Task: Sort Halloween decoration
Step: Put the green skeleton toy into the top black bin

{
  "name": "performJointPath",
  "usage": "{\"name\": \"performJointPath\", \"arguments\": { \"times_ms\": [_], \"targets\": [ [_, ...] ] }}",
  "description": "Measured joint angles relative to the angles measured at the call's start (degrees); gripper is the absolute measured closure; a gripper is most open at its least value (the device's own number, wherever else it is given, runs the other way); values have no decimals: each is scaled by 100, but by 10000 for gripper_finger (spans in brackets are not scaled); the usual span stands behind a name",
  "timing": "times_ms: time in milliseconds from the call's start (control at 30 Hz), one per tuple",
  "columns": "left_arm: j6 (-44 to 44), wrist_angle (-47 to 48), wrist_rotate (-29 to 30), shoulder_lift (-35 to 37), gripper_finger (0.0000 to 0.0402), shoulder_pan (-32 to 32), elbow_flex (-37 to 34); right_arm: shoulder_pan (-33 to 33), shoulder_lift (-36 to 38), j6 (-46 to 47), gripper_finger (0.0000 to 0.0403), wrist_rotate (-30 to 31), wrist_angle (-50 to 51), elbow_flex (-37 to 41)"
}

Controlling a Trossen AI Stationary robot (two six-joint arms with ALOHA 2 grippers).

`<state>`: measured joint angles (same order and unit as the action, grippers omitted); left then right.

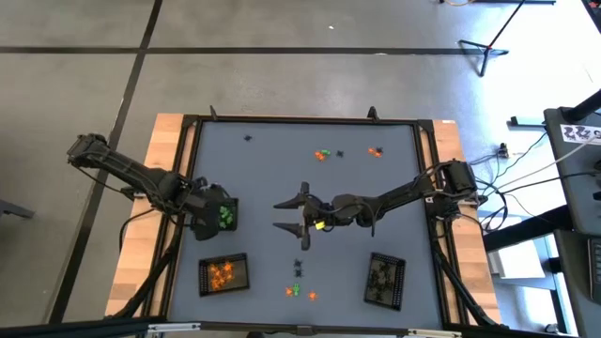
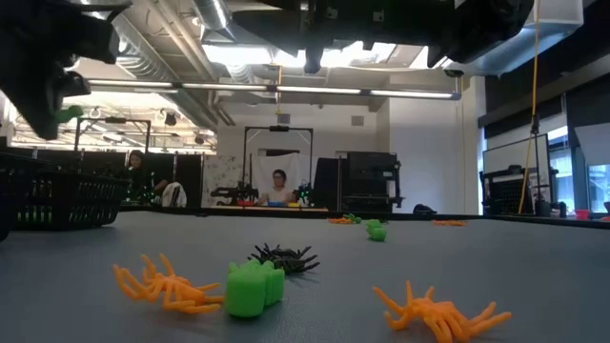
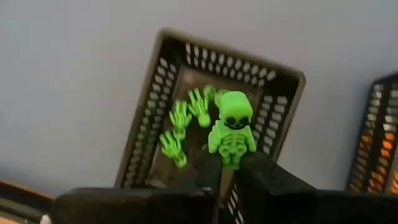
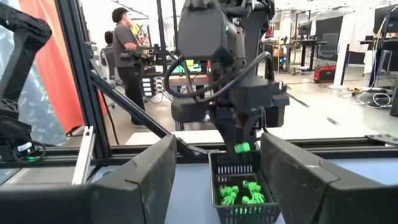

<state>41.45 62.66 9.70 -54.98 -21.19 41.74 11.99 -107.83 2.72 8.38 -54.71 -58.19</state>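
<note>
Halloween decoration in hand: a bright green plastic skeleton figure point(image 3: 231, 129), clamped upright in the left gripper point(image 3: 227, 171), directly above the black mesh tray point(image 3: 163, 93) of green pieces at the table's left. Right gripper point(image 1: 289, 215) waits mid-table, jaws apart, empty.

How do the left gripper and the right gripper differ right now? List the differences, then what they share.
The left gripper pinches a green skeleton by its legs; the right gripper is empty. The left gripper's fingers are nearly together, while the right gripper's are spread wide. The left gripper hangs over the tray of green pieces; the right gripper is over the middle of the table. Both are dark and two-fingered.
</note>
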Motion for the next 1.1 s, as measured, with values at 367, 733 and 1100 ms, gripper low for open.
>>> {"name": "performJointPath", "arguments": {
  "times_ms": [367,733,1100],
  "targets": [
    [0,-30,-133,2,359,0,-2,0,0,-2,171,0,173,0],
    [0,-55,-130,2,358,0,-4,0,0,-6,171,293,423,0],
    [0,-57,-128,2,358,0,-4,0,0,188,171,307,623,0]
  ]
}}
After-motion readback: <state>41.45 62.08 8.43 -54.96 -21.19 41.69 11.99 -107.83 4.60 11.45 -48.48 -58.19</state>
